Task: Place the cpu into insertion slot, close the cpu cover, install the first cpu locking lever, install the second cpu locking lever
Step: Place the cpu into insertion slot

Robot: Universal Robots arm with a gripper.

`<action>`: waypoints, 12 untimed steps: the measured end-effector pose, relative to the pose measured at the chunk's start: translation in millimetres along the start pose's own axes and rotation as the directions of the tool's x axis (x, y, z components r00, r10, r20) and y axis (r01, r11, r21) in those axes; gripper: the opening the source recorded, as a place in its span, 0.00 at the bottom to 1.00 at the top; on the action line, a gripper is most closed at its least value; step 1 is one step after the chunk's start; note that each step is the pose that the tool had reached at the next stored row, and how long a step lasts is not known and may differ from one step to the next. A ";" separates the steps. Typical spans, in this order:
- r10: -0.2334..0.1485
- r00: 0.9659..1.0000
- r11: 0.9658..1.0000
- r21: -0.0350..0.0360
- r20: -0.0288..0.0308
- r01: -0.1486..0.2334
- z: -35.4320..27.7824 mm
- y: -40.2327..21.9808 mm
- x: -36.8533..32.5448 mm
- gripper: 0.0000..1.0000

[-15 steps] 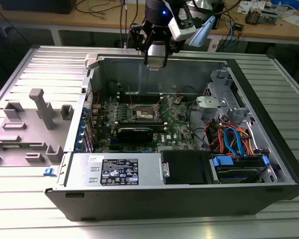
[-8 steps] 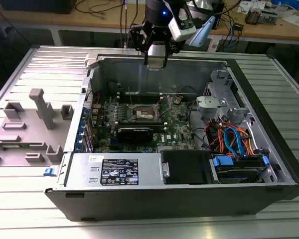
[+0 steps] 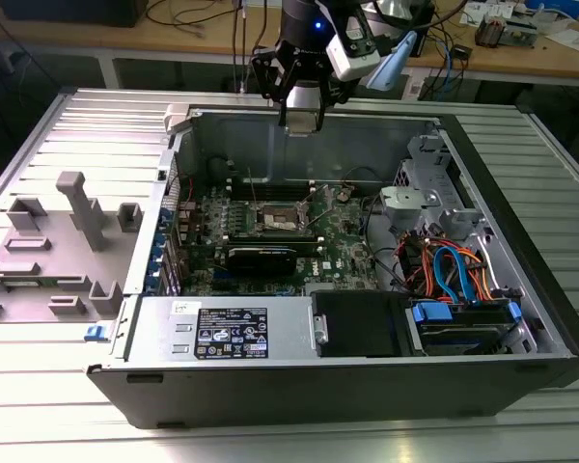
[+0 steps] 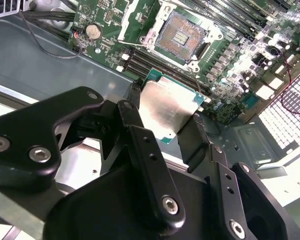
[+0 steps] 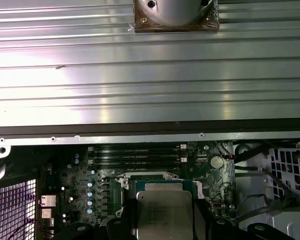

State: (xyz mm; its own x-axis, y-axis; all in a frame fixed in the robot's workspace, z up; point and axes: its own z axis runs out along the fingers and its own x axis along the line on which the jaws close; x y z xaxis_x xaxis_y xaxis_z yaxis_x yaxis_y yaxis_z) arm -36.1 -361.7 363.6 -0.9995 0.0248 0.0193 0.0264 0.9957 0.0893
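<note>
My gripper (image 3: 302, 123) hangs over the open computer case, above its back wall, shut on the cpu. In both wrist views the cpu (image 4: 165, 107) (image 5: 164, 212) is a flat silver square clamped by its edges between the two black fingers (image 4: 135, 95). The insertion slot (image 4: 180, 37) (image 3: 275, 220) lies below on the green board, its dark centre uncovered inside a silvery rim. A silvery plate that looks like the cpu cover (image 4: 137, 17) is folded back at the slot's edge. Thin lever wires (image 3: 314, 198) stand up beside the slot.
Black memory slots (image 5: 135, 152) run along the board beside the socket. A black expansion card (image 3: 261, 258) lies across the board towards the front. A drive cage with orange and blue cables (image 3: 449, 275) fills the exterior view's right. Grey fixtures (image 3: 77, 222) stand on the ribbed table outside the case.
</note>
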 end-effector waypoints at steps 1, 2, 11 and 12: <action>0.000 1.000 1.000 0.000 0.000 0.000 0.0 -0.1 0.0 0.54; 0.000 1.000 1.000 0.000 0.000 0.000 0.0 -0.2 0.0 0.54; 0.000 1.000 1.000 0.000 0.000 0.000 -0.3 -3.4 -0.1 0.54; 0.000 1.000 1.000 0.000 0.000 0.000 -0.4 -3.5 -0.1 0.54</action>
State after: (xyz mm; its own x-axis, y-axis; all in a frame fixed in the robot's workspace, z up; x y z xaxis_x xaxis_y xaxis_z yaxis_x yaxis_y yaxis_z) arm -36.1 -365.2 363.7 -0.9995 0.0248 0.0194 0.0265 0.9957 0.0892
